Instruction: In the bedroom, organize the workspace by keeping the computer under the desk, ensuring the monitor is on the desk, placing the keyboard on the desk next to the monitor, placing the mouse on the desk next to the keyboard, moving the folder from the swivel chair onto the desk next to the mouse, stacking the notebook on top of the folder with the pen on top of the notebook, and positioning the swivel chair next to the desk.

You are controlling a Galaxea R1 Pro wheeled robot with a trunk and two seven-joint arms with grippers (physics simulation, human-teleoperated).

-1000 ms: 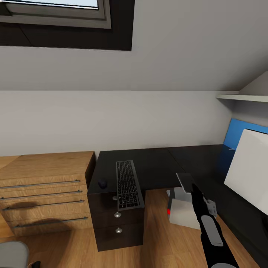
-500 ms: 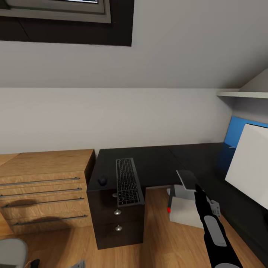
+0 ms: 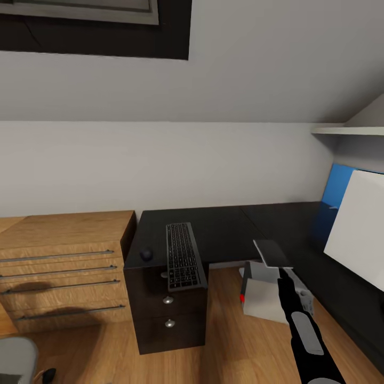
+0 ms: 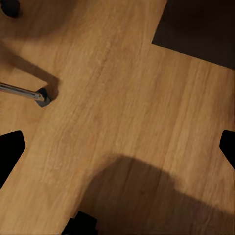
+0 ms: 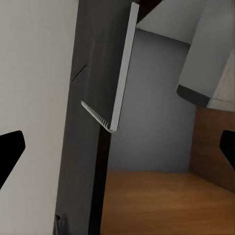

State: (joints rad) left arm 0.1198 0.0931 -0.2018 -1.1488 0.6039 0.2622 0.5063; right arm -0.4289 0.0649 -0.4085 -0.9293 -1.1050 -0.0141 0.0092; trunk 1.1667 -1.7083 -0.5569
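The black L-shaped desk (image 3: 224,234) carries the dark keyboard (image 3: 183,256), which overhangs its front edge, with the black mouse (image 3: 146,254) beside it. The white back of the monitor (image 3: 356,234) stands at the right. On the floor, partly under the desk, sits the grey computer (image 3: 264,298). A flat grey slab (image 3: 272,252), folder or notebook, sits at the desk's inner edge; its ribbed edge (image 5: 100,117) faces my right gripper (image 5: 119,149), whose fingers stand wide apart just short of it. My left gripper (image 4: 119,149) is open over the floor. The swivel chair seat (image 3: 15,362) is at the lower left.
A wooden chest of drawers (image 3: 64,266) adjoins the desk's left end. A shelf (image 3: 346,129) and a sloped ceiling hang over the right side. A chair leg with a caster (image 4: 41,95) lies on the wood floor (image 3: 229,341) below my left gripper.
The whole head picture has slid up a little, so the camera moved. My right arm has edged slightly rightward, its tip still at the grey slab.
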